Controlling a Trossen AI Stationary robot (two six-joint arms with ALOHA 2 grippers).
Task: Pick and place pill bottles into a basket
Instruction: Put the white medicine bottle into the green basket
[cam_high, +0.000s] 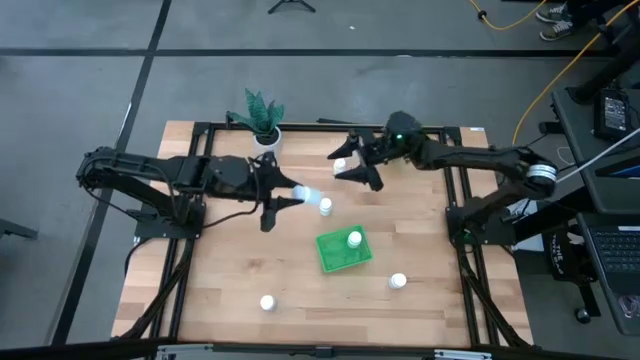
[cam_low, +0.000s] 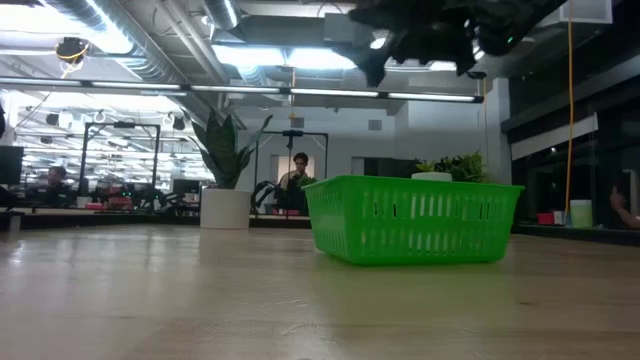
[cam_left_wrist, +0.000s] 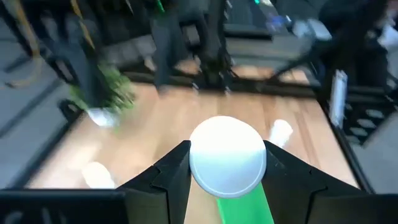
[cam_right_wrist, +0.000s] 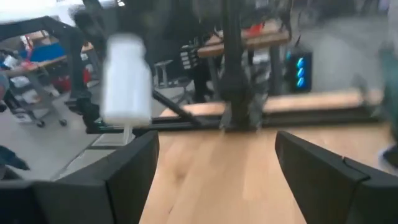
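Left gripper (cam_high: 290, 196) is clamped on a bottle (cam_left_wrist: 227, 155), up over the table mid-left of the basket (cam_high: 330, 255). Right gripper (cam_high: 352, 166) hangs released near the back edge, another bottle (cam_right_wrist: 126, 78) just beside one finger. One bottle (cam_high: 354, 239) sits in the basket.

Open-plan lab: ceiling ducts (cam_low: 150, 50), workbenches (cam_low: 90, 210).

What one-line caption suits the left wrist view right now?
Left tool grips a white pill bottle above the table.
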